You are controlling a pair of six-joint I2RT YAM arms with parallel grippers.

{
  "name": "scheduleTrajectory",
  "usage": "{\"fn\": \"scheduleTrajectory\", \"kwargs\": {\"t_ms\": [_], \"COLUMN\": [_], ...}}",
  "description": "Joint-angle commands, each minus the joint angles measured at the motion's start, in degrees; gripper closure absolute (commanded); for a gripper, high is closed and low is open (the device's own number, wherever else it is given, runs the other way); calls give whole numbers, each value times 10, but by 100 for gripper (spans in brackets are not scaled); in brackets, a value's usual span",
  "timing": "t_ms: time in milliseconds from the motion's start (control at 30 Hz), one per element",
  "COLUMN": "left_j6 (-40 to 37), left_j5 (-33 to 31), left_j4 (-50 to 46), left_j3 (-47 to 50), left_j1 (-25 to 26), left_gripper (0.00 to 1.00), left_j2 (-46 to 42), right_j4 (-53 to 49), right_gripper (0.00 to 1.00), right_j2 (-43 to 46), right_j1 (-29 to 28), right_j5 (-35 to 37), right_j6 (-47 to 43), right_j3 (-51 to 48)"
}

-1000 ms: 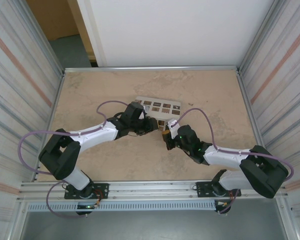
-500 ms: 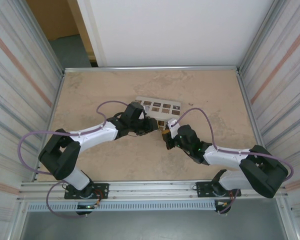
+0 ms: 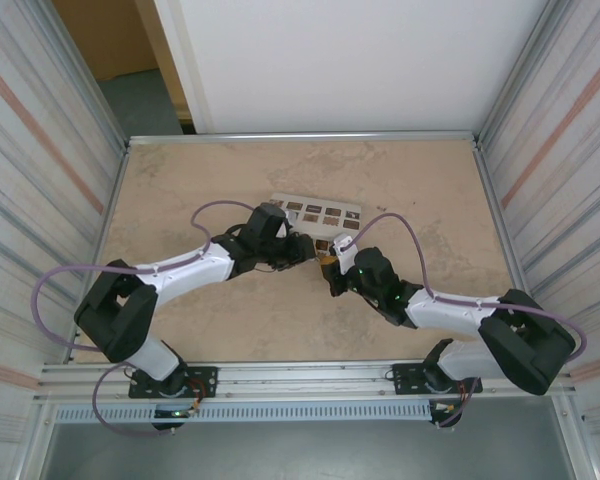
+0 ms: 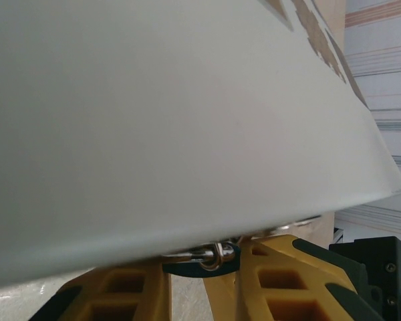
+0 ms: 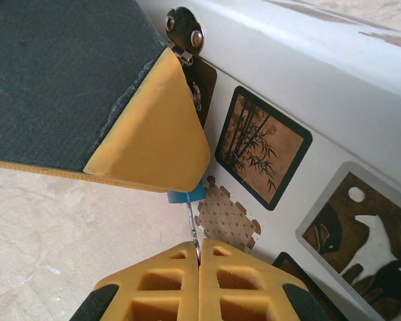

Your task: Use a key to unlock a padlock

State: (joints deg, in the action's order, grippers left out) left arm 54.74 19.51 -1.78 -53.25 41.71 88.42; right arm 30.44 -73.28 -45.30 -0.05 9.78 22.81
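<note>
A tiny blue padlock hangs by its silvery shackle from the metal hasp on the white box. My left gripper is shut on the padlock body, and its yellow finger covers most of the lock in the right wrist view. Just below, my right gripper is shut on the key, whose thin silver blade reaches up into the padlock's underside. In the top view, the left gripper and the right gripper meet at the box's near side.
The white box carries several dark picture tiles and stands mid-table on the beige tabletop. Metal rails and striped side walls flank the table. Purple cables loop over both arms.
</note>
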Motion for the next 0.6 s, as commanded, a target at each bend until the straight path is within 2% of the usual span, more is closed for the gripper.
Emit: {"fn": "scheduleTrajectory", "kwargs": {"t_ms": [0, 233, 567], "left_j6": [-6, -10, -7], "left_j5": [19, 31, 50], "left_j4": [16, -5, -9], "left_j3": [-15, -24, -25], "left_j1": [1, 1, 1], "left_gripper": [92, 92, 92], "left_j2": [-35, -38, -33], "right_j4": [39, 70, 53], "right_gripper": [100, 100, 100], "right_j2": [-11, -16, -18], "right_j1": [3, 6, 44], "right_j5": [3, 21, -42], "right_j6": [-8, -20, -50], "right_j3": [22, 24, 67]}}
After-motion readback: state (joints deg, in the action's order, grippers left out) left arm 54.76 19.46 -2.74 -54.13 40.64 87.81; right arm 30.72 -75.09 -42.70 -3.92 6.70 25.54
